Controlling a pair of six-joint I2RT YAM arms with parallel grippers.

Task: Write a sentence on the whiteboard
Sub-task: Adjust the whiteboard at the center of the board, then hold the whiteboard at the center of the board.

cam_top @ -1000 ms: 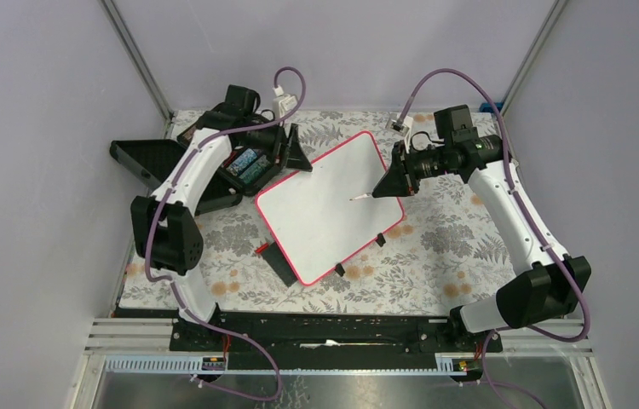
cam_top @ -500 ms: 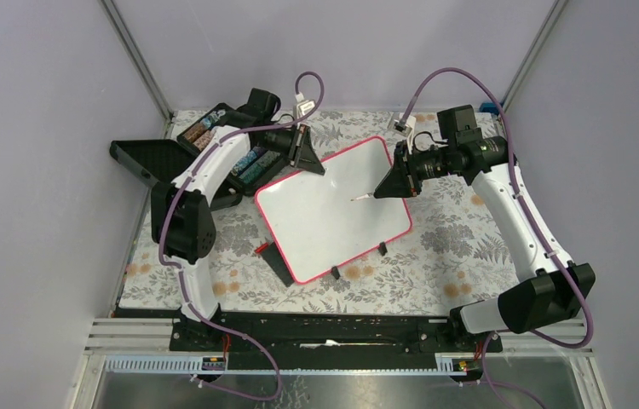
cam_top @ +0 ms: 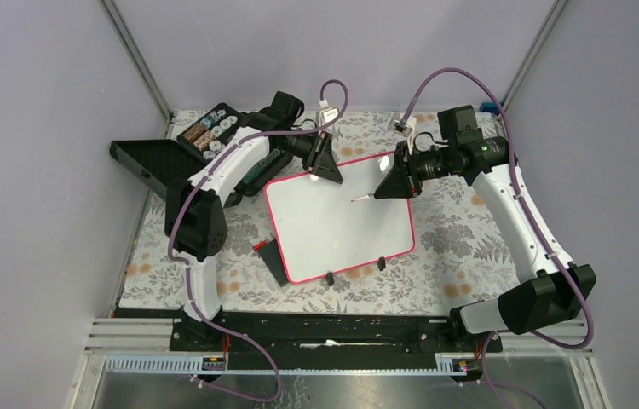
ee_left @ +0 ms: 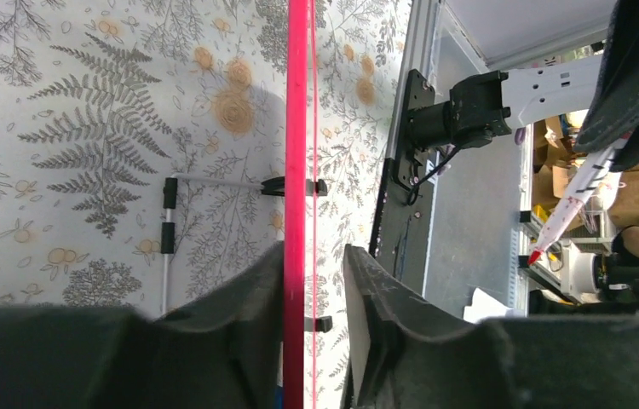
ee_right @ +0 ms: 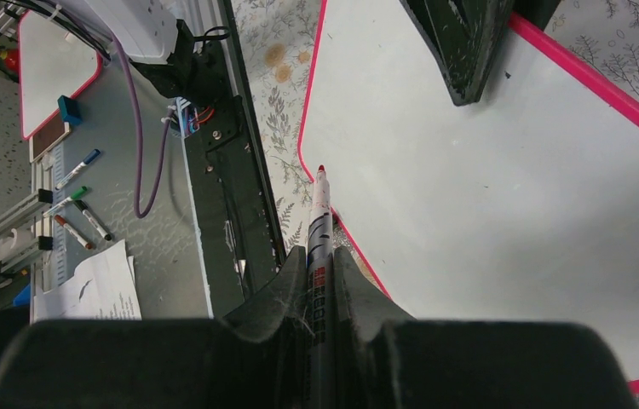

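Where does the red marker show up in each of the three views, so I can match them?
Top external: the marker is just above centre, sticking leftward out of the right gripper.
Left wrist: the marker is at the right edge, slanted, red tip lower left.
Right wrist: the marker is at bottom centre, tip pointing up.
Shared landmark: the whiteboard with its pink frame.

Whiteboard (cam_top: pixel 337 223) face: open beneath my right pincer (cam_top: pixel 382 189) and its marker (cam_top: pixel 360 198). Far edge: occupied by my left pincer (cam_top: pixel 329 173). Left flank: battery case (cam_top: pixel 210 128), black block (cam_top: pixel 275 262). Right flank: open cloth (cam_top: pixel 461 230).
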